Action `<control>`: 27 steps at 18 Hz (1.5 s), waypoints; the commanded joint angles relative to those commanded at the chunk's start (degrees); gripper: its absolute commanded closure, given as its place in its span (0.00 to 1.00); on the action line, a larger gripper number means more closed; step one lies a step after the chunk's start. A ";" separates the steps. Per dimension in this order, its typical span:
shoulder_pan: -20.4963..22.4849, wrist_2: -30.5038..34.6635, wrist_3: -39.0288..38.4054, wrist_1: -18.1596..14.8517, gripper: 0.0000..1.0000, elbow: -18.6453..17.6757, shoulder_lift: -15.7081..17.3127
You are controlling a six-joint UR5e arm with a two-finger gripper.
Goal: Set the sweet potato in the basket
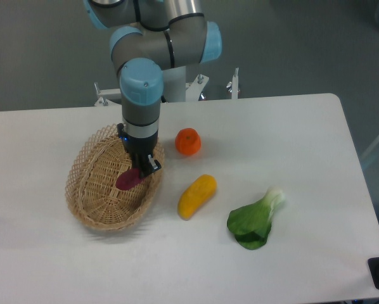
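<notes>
Camera view from above and in front gives us a white table [303, 126] with the basket [91, 190] at its left side, an oval, shallow, light tan wicker piece with an open lattice rim. Over its bowl we see the sweet potato [127, 179], small, smooth and reddish-purple, oblong with a rounded end, tilted so that its lower end points down and left toward the woven floor; we cannot tell whether that end touches the weave. Its upper end is clamped in the gripper [141, 168], whose dark fingers are closed around it, hanging straight down from the grey and light blue arm [142, 88] above the basket's right half. We see nothing else inside the basket. Just right of the basket's far rim a round orange fruit [188, 141] sits on the table, apart from the wicker. Nearer us lies a yellow-orange oblong vegetable [197, 196], slanted, close to the basket's right edge but not touching it. Farther right lies a leafy green vegetable [255, 220] with a pale stalk end.
</notes>
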 joint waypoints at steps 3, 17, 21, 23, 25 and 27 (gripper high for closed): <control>-0.70 0.00 -0.35 0.00 0.59 -0.62 -0.26; -1.06 0.35 -0.26 0.00 0.00 -1.41 -1.50; 0.25 1.31 -0.09 -0.09 0.00 -0.10 -1.23; 2.19 2.02 0.00 -0.26 0.00 1.05 -1.14; 4.29 2.98 0.26 -0.18 0.00 2.71 -1.23; 6.66 5.35 0.44 -0.26 0.00 4.99 -1.23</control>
